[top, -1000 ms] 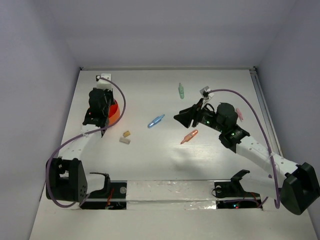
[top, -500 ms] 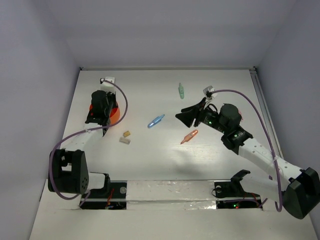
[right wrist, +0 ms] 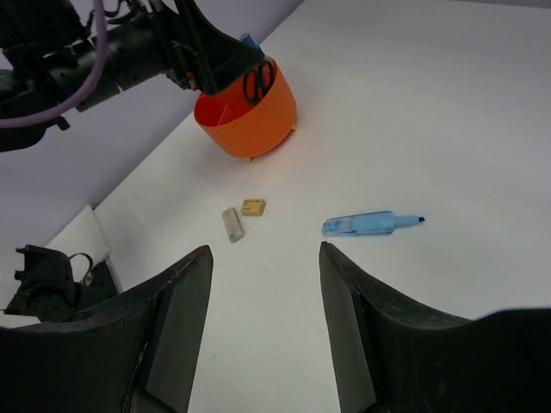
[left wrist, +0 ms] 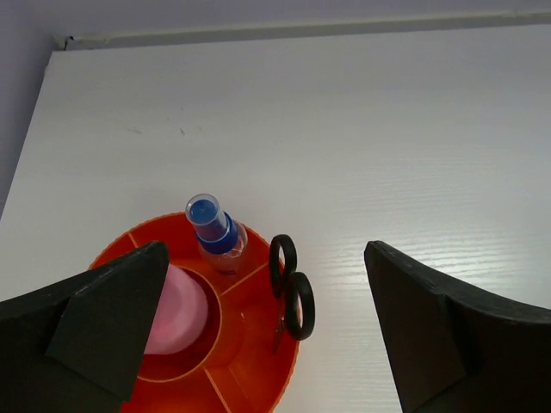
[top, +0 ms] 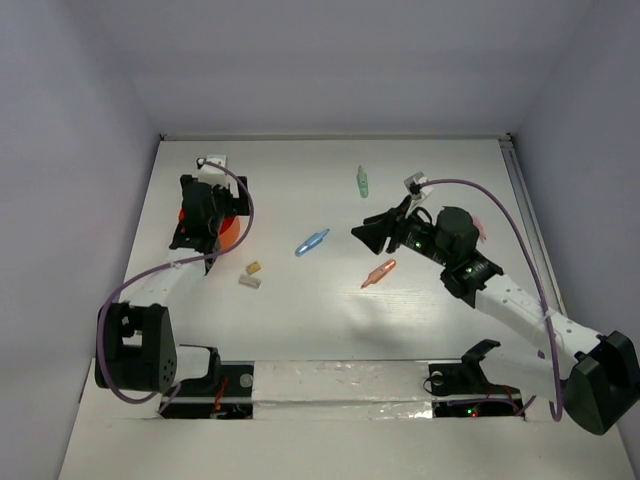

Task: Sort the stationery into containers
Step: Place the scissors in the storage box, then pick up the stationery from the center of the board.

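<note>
My left gripper [top: 203, 222] [left wrist: 265, 251] hangs open just above the orange-red cup [top: 230, 226] [left wrist: 250, 361] [right wrist: 250, 125], holding nothing. In the cup's compartments stand the black-handled scissors [left wrist: 289, 283] [right wrist: 258, 82], a blue-white marker [left wrist: 215, 232] and a pink tube [left wrist: 176, 310]. My right gripper [top: 370, 232] [right wrist: 263, 249] is open and empty above the mid table. Below it lie a light blue marker [top: 312, 242] [right wrist: 370, 224], a beige piece [top: 254, 267] [right wrist: 253, 206] and a grey piece [top: 249, 282] [right wrist: 232, 224]. An orange marker [top: 379, 272] lies near the right gripper.
A green marker [top: 362, 181] lies toward the back middle of the white table [top: 300, 320]. Grey walls close the table at the back and on both sides. The left arm's purple cable [top: 243, 200] loops beside the cup.
The left gripper has opened above the cup, and the scissors now rest free in it. The right arm shifted slightly and is still moving.
</note>
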Robot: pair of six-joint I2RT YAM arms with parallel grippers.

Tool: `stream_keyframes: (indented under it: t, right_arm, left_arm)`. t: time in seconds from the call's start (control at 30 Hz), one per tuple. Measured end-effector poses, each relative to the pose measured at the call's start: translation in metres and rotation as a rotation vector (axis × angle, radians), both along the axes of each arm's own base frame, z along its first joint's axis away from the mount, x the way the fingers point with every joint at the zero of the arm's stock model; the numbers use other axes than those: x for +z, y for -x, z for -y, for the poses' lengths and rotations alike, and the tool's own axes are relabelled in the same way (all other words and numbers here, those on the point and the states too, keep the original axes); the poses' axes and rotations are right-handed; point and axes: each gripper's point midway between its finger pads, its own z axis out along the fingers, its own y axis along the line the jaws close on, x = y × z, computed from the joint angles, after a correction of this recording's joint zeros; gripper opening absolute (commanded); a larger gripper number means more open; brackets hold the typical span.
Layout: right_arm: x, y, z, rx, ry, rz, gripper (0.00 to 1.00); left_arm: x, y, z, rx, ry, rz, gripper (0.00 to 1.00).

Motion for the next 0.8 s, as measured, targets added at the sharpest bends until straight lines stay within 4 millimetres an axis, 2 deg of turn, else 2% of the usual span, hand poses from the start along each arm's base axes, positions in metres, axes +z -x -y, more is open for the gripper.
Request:
stream_keyframes:
  t: [0.1,0.2,0.23,0.27,0.3,0.37,0.5,0.57,0.6,0.67,0.8]
  right_arm:
    - [-0.008,-0.004,-0.002,-0.003,0.016,-0.016,0.55]
    - [-0.022,-0.008,-0.004,-0.002,0.041,-0.045,0.32]
    - [-0.028,-0.009,-0.005,-0.001,0.05,-0.06,0.2]
    - [-0.034,-0.011,-0.007,0.003,0.061,-0.073,0.14]
    - [-0.039,-0.012,-0.009,0.008,0.068,-0.091,0.1]
    - [-0.051,-0.014,-0.014,0.028,0.088,-0.126,0.08]
    - [-0.072,-0.013,-0.033,0.078,0.145,-0.18,0.11]
    - [-0.08,-0.007,-0.051,0.12,0.178,-0.196,0.2]
    - [-0.084,-0.005,-0.063,0.144,0.196,-0.201,0.3]
    - [-0.09,-0.001,-0.088,0.179,0.232,-0.208,0.41]
    - [-0.107,-0.003,-0.132,0.206,0.293,-0.223,0.6]
  left_arm:
    - [0.014,0.003,0.004,-0.012,0.015,0.033,0.99]
    - [0.042,0.011,0.013,-0.046,0.055,0.097,0.99]
    - [0.054,0.013,0.017,-0.064,0.071,0.123,0.99]
    - [0.069,0.016,0.021,-0.085,0.091,0.154,0.99]
    - [0.087,0.018,0.026,-0.105,0.11,0.189,0.99]
    - [0.122,0.024,0.034,-0.144,0.148,0.251,0.99]
    - [0.194,0.045,0.045,-0.21,0.225,0.375,0.99]
    - [0.215,0.063,0.049,-0.241,0.262,0.414,0.99]
    - [0.22,0.074,0.051,-0.254,0.279,0.42,0.99]
    - [0.23,0.097,0.052,-0.277,0.314,0.437,0.99]
    - [0.229,0.146,0.05,-0.29,0.37,0.443,0.99]
